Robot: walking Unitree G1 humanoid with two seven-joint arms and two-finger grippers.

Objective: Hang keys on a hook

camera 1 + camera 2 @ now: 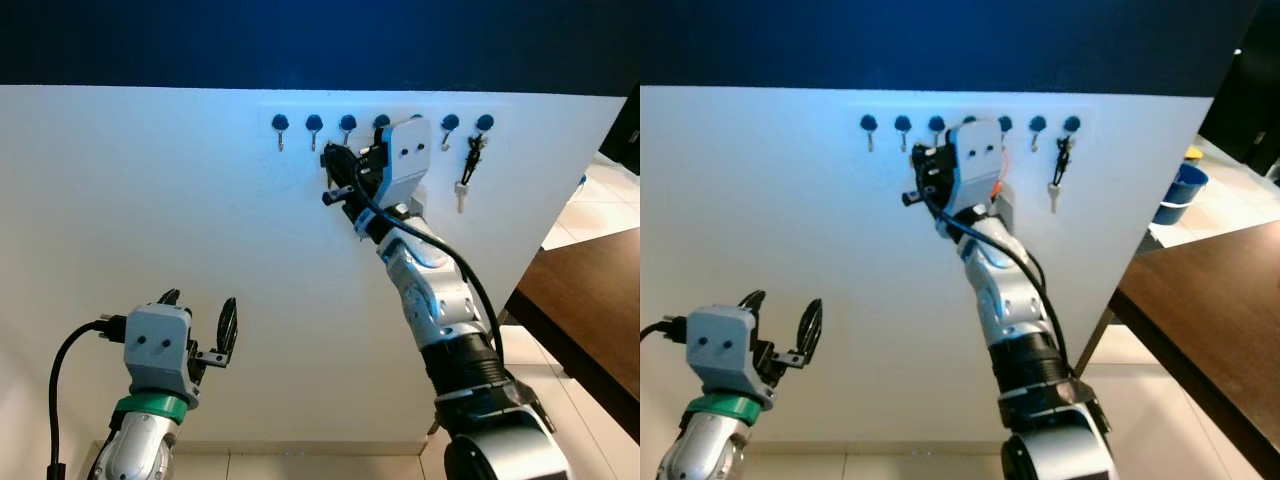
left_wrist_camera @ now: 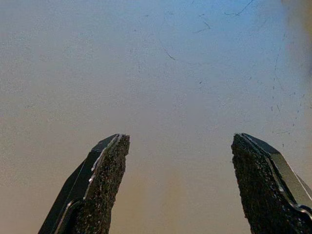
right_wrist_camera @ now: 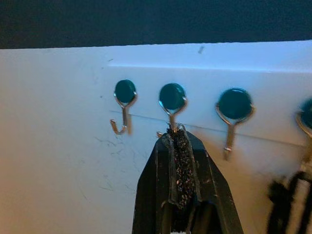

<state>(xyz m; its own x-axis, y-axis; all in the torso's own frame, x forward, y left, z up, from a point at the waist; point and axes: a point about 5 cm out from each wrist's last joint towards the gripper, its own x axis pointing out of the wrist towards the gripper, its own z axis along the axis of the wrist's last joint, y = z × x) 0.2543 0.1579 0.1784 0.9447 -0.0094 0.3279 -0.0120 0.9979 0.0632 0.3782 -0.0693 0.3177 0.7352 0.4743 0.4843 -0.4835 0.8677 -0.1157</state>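
Right hand (image 3: 176, 134) pressed together at a hook (image 3: 172, 103), seemingly threading something small | left hand (image 1: 200, 325) spread, idle low | keys (image 1: 468, 165) hang on end hook.

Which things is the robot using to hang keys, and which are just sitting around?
For the job:
- right gripper, shut at a hook
- row of hooks
- keys hanging on the end hook

Just around:
- left gripper, open, held low
- brown table
- blue bucket

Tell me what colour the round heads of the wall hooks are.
Dark teal-blue heads on silver wire hooks, clearest in the right wrist view.
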